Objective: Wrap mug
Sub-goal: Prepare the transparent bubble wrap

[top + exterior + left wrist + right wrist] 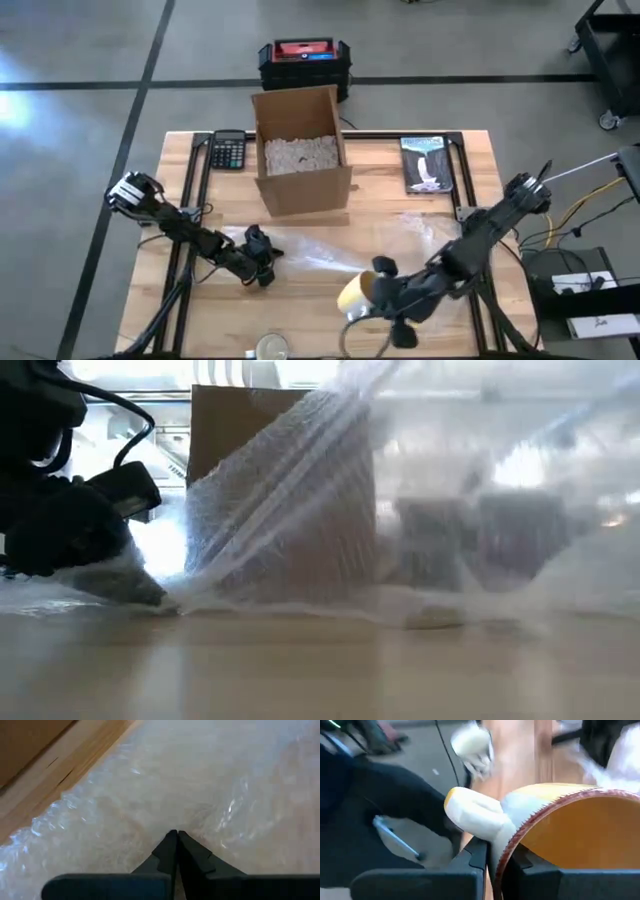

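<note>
- High view: wooden bench [200, 310] w/ black frame rails; both arms over its near half.
- Left gripper [262, 272]: near-left part of bench, at left end of bubble wrap [330, 248]. Left wrist view: fingers [167, 851] pressed together, tips pinching the wrap [210, 785] vs. the bench top.
- Bubble wrap: clear sheet spread across bench centre, running right toward far-right area; low view shows it [300, 510] pulled up in a tent shape, left gripper [70, 530] at its low left end.
- Right gripper [388, 296]: near edge, right of centre. Right wrist view: fingers [475, 860] clamped on rim of mug [570, 830].
- Mug [356, 294]: yellow/orange w/ pale handle, tilted on its side in right gripper, near edge of bench, just past the wrap's near-right border.
- Cardboard box [300, 150]: open, pale filler inside, far-centre of bench.
- Calculator [228, 151]: far-left, beside box.
- Book [426, 163]: far-right, dark cover.
- Tape roll [268, 348]: at near edge, left of centre.
- Black/red case [303, 62]: on floor beyond far edge.
</note>
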`<state>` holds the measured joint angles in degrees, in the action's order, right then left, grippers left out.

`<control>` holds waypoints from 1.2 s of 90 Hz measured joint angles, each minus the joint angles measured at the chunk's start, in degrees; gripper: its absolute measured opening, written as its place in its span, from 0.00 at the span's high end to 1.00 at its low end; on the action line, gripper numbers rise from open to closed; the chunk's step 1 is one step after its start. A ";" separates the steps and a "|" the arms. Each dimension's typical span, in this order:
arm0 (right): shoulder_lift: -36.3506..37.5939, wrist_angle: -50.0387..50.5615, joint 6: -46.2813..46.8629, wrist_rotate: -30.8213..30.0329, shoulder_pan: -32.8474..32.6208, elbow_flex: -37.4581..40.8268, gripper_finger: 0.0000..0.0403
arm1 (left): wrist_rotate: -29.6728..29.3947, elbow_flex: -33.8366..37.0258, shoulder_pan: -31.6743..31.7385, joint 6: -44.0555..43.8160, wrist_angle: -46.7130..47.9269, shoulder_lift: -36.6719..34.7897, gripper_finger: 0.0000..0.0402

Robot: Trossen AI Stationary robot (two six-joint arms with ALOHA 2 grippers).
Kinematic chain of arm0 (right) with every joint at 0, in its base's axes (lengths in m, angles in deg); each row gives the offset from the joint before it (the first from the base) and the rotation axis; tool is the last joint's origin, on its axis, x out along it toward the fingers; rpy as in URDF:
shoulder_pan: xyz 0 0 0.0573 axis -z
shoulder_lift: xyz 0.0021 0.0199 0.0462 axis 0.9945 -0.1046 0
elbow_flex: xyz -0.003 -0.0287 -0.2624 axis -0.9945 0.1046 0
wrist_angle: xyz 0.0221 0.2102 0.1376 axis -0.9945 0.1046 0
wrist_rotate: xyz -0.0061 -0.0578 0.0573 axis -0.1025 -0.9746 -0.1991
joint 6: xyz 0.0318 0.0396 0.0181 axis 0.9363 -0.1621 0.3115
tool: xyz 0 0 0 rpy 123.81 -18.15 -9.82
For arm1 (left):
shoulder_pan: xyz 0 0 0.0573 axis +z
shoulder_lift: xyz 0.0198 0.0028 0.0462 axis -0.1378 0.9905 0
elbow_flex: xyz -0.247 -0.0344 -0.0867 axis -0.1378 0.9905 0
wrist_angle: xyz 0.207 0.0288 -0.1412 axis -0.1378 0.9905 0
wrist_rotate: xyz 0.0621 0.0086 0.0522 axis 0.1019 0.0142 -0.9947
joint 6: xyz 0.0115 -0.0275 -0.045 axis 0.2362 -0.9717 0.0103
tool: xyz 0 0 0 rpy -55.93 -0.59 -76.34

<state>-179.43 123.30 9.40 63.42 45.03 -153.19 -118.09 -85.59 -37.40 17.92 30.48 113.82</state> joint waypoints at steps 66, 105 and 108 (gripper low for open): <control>-2.38 1.24 43.70 -7.76 -19.27 -2.21 0.98 | 0.97 0.15 0.17 1.11 -0.11 -1.03 1.00; -4.29 5.00 -0.30 -18.82 0.94 -1.94 0.98 | 23.11 -11.20 -2.34 6.06 24.21 -27.57 1.00; -4.85 5.93 -2.14 -18.86 3.24 -1.47 0.98 | 22.17 -13.08 -2.67 6.05 29.15 -29.37 1.00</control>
<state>-184.28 129.23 7.26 44.56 48.27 -154.66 -95.92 -98.67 -40.07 23.97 59.63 84.45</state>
